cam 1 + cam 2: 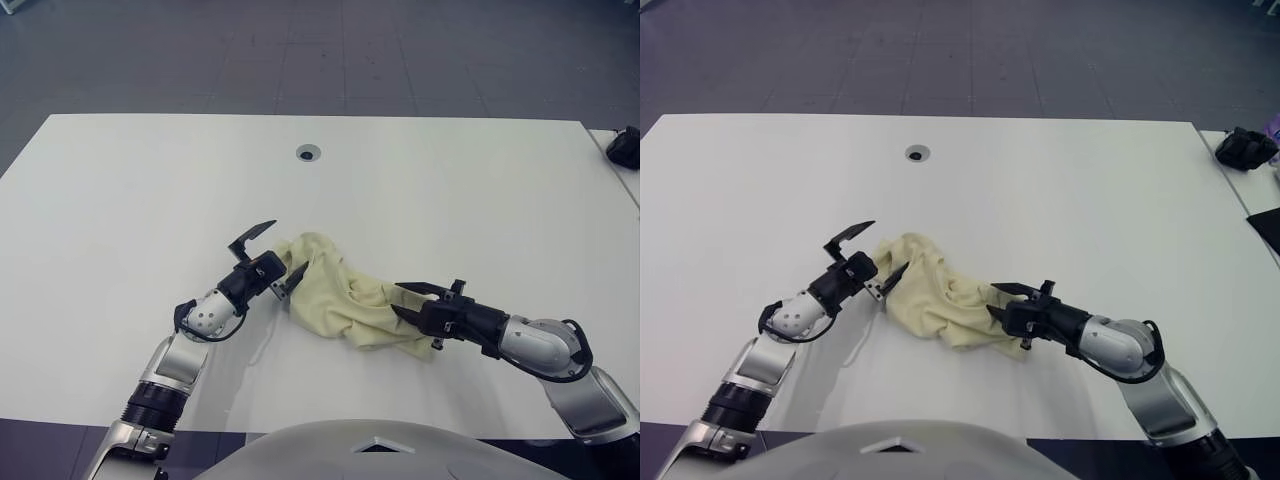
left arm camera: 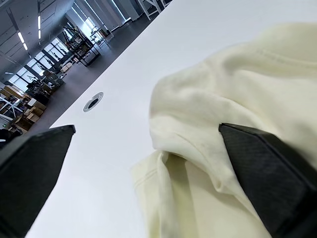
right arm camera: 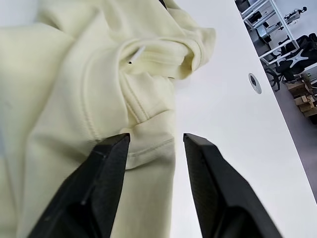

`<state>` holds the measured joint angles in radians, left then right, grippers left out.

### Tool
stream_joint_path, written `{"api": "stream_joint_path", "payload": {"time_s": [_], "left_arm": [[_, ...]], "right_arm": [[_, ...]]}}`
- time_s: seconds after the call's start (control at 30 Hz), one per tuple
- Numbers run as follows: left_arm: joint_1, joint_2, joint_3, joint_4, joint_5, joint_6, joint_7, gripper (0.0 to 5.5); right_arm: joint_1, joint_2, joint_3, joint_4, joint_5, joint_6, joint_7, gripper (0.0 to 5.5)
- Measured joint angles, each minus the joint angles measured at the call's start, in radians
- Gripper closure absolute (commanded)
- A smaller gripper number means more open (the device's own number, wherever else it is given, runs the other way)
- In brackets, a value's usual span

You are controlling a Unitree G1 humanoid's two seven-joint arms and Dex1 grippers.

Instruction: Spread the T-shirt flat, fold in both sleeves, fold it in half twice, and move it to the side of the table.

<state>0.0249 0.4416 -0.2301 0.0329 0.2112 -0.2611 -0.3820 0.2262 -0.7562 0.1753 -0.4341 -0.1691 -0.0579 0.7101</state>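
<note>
We saw the T-shirt [image 1: 340,295] lying crumpled on the near part of the white surface [image 1: 450,200]. Our left end effector [image 1: 288,245] was wide apart at its left end. Our right end effector [image 1: 396,298] was apart too, at its right end.

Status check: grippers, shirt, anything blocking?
Left gripper open at left edge of T-shirt; right gripper open over its right end. T-shirt crumpled in a heap, nothing folded. Cable hole farther back, off the cloth.

Plain pale yellow T-shirt [image 1: 340,295], plain white table [image 1: 450,190], black left gripper [image 1: 287,246], black right gripper [image 1: 396,298], grey ring [image 1: 308,152] in the table, dark grey tiled floor [image 1: 300,50], black object [image 1: 625,147]
</note>
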Motion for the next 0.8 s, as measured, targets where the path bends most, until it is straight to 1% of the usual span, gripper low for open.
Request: {"api": "stream_joint_path", "payload": {"time_s": [0.07,0.1,0.2,0.27,0.3,0.4,0.63,0.8], "left_arm": [[0.000,0.000,0.000,0.000,0.000,0.000,0.000,0.10],[-0.001,0.000,-0.001,0.001,-0.001,0.000,0.000,0.10],[-0.004,0.000,-0.003,0.002,-0.001,0.000,0.000,0.10],[-0.004,0.000,-0.003,0.003,-0.002,0.000,0.000,0.10],[-0.004,0.000,-0.003,0.004,-0.003,0.000,0.000,0.10],[-0.003,0.000,-0.002,0.006,-0.008,-0.001,0.000,0.10],[-0.002,0.000,-0.003,0.008,-0.010,-0.001,0.002,0.10],[-0.002,-0.001,-0.003,0.010,-0.010,-0.001,0.004,0.10]], "right_arm": [[-0.039,0.017,0.012,0.017,0.001,0.019,0.002,2.58],[-0.057,0.023,0.020,0.024,0.001,0.027,0.005,2.84],[-0.081,0.030,0.035,0.038,0.002,0.040,0.025,3.27],[-0.082,0.029,0.040,0.042,0.002,0.041,0.036,3.54],[-0.082,0.028,0.045,0.042,0.002,0.041,0.042,3.79],[-0.075,0.026,0.054,0.042,0.009,0.056,0.068,4.27],[-0.068,0.024,0.054,0.041,0.043,0.140,0.104,5.43],[-0.053,0.023,0.038,-0.007,0.071,0.180,0.107,5.49]]}}
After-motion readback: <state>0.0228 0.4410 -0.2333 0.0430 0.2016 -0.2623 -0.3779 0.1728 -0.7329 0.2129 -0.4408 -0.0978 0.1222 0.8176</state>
